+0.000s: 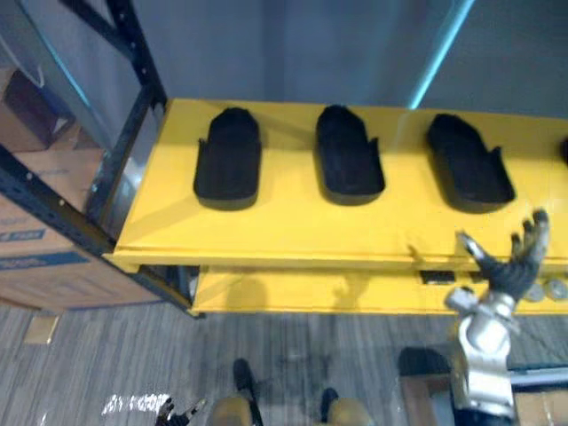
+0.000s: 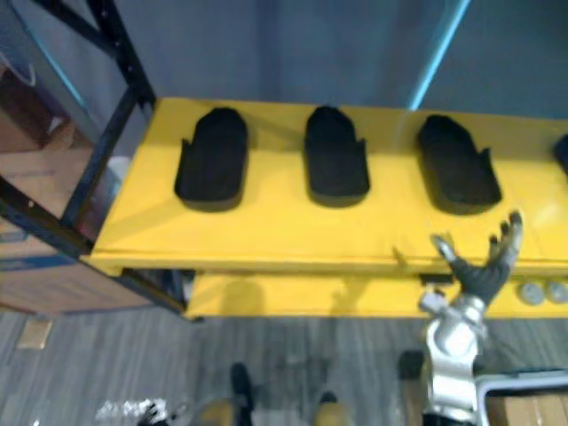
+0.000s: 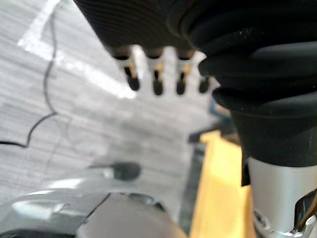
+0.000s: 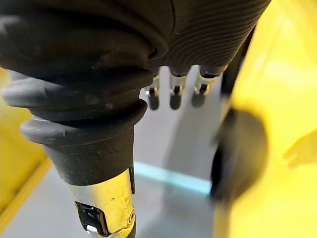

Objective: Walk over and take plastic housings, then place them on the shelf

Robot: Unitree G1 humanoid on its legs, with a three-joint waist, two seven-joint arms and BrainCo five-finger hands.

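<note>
Seen from above: yellow shelf (image 1: 293, 232) with three black plastic housings and the edge of a fourth in a row on its top, well apart from one another: left housing (image 1: 228, 160), middle housing (image 1: 349, 153), right housing (image 1: 468, 164). All three lying flat, rounded end toward the back, touched by neither hand.

Judged light and rigid: thin moulded shells, hollowed on the upper side, unlikely to sag when lifted. Probably smooth and somewhat slippery. Best taken across the width, thumb on one long side wall and fingers on the other, near the middle for balance. Small projections on the side walls perhaps useful as stops against sliding. Little risk of breakage, though thin rims possibly liable to crack under a hard squeeze.

Raised before the front edge of the shelf, just short of the right housing: right hand (image 1: 513, 266), fingers straight and spread wide, thumb held out to the side, nothing between them, no visible contact with shelf or housing. Likewise in the right wrist view: straight fingers (image 4: 174, 99) over open space, a dark housing on yellow beside them.

Hanging low over the grey floor (image 3: 74, 129): left hand (image 3: 156, 84), fingers straight, empty.

Stage, as a judgement only: housings on the shelf, open right hand nearest the right one, no grasp made.
</note>
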